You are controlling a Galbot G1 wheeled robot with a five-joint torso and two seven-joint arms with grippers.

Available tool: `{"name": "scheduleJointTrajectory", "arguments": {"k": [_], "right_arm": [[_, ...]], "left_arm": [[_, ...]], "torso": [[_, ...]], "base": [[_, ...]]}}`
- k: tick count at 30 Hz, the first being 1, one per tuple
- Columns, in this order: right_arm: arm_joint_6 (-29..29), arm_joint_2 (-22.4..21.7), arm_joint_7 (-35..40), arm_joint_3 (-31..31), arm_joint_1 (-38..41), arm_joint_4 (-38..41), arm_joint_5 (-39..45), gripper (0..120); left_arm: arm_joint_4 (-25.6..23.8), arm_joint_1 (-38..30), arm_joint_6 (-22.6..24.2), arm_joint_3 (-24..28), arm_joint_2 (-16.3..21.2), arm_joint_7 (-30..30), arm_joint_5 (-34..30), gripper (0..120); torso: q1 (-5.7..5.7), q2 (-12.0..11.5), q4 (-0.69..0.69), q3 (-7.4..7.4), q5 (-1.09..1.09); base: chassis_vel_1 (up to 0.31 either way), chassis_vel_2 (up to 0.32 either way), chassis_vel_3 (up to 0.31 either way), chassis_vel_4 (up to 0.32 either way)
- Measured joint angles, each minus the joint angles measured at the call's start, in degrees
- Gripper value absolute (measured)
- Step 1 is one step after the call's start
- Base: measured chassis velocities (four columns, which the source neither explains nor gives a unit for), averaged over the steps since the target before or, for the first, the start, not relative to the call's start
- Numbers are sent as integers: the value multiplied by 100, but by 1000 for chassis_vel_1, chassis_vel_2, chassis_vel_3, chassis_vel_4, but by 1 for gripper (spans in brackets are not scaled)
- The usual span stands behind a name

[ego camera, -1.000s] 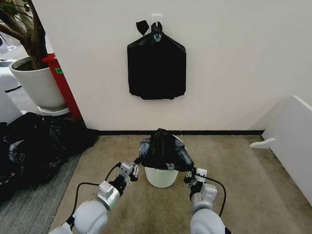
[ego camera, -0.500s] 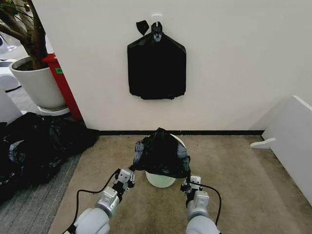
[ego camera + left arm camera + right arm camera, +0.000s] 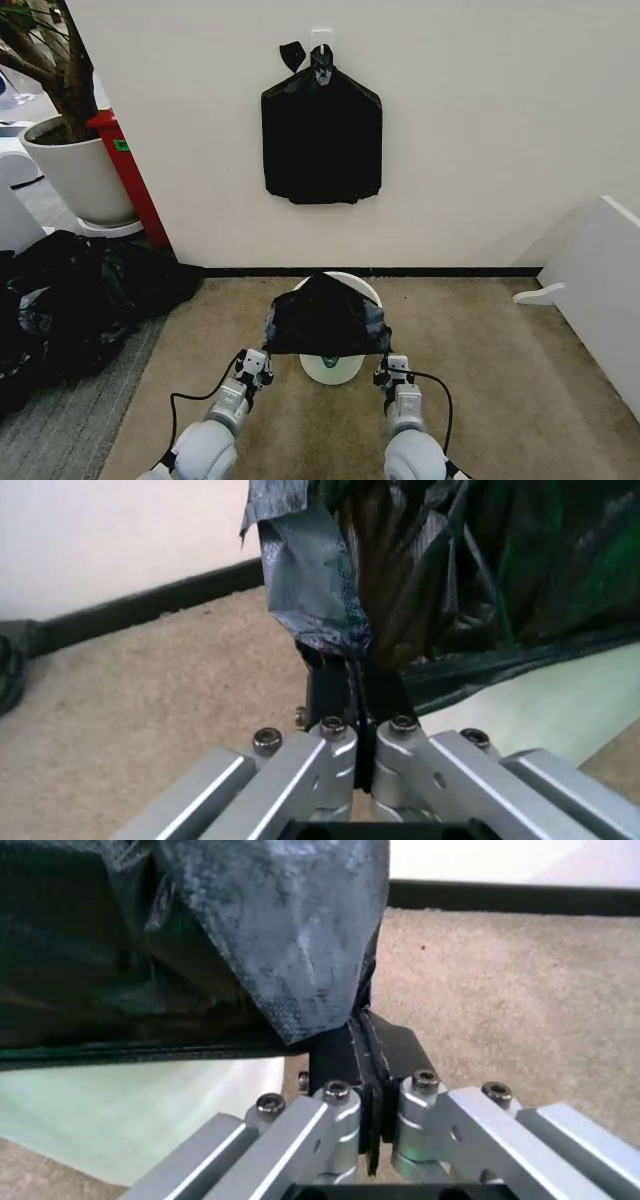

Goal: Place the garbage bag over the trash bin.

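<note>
From my remote seat, sweeping the head view left to right: at about nine o'clock a sprawling heap of black plastic (image 3: 70, 300) lies on the floor beside a large white plant pot (image 3: 78, 175). At twelve o'clock a flat black bundle (image 3: 322, 145) hangs on the cream wall. Low in the centre, my left gripper (image 3: 262, 358) has its fingers pinched together on the left corner of the thin, glossy, wrinkled black garbage bag (image 3: 326, 318); the left wrist view confirms the film trapped between the closed pads, gripper (image 3: 350, 682), bag (image 3: 430, 577). The bag is stretched wide between both arms, its long axis running nine to three o'clock, draped across the top of the small round cream-white plastic trash bin (image 3: 332, 368), whose far rim peeks out behind at twelve o'clock. My right gripper (image 3: 386, 366) is likewise clamped on the bag's right corner, seen close in the right wrist view, gripper (image 3: 362, 1036), bag (image 3: 200, 930), bin wall (image 3: 130, 1102). Both arms sit equally near; the bin lies directly between them, under the bag's lower hem.
</note>
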Motion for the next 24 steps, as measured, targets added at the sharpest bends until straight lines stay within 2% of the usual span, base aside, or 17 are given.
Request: {"name": "scheduleJointTrajectory", "arguments": {"k": [3,6,8,9,10,12,13,15,16,19,22,24], "right_arm": [[0,-29,-105,32,-26,46,100,0],[37,-118,-207,50,-127,310,158,1],[46,-203,-209,24,-218,504,138,10],[46,-203,-209,24,-218,504,138,10],[41,-265,-207,-7,-283,636,130,13],[35,-292,-206,-19,-310,686,128,15],[-14,-451,-228,-62,-454,934,120,25],[-16,-601,-319,-61,-588,1091,66,33],[-16,-601,-319,-61,-588,1091,66,33],[114,-808,-502,-17,-802,1354,-103,46],[326,-908,-673,43,-982,1550,-335,58],[438,-931,-746,82,-1056,1613,-464,61]], "left_arm": [[-2,-4,-82,8,-20,27,-91,0],[-202,71,-190,4,70,-18,-254,0],[-375,151,-180,-27,190,-127,-296,8],[-375,151,-180,-27,190,-127,-296,8],[-471,190,-177,-54,264,-164,-304,13],[-511,204,-177,-65,295,-171,-303,13],[-698,272,-211,-119,447,-163,-233,23],[-800,312,-297,-190,598,-52,-44,31],[-800,312,-297,-190,598,-52,-44,31],[-867,368,-542,-308,834,156,328,44],[-1020,460,-642,-355,1021,301,373,56],[-1066,496,-663,-365,1080,351,367,60]], "torso": [[0,0,0,0,0],[0,0,0,0,0],[0,0,1,0,0],[0,0,1,0,0],[0,0,0,0,0],[0,0,1,0,1],[0,0,1,0,0],[0,0,0,0,-1],[0,0,0,0,-1],[0,0,0,-1,-1],[0,0,0,-1,-1],[0,0,0,-1,-1]], "base": [[0,0,0,0],[0,0,0,0],[0,0,0,0],[0,0,0,0],[0,0,0,0],[0,0,0,0],[0,0,0,0],[0,0,0,0],[0,0,0,0],[0,0,0,0],[0,0,0,0],[0,0,0,0]]}}
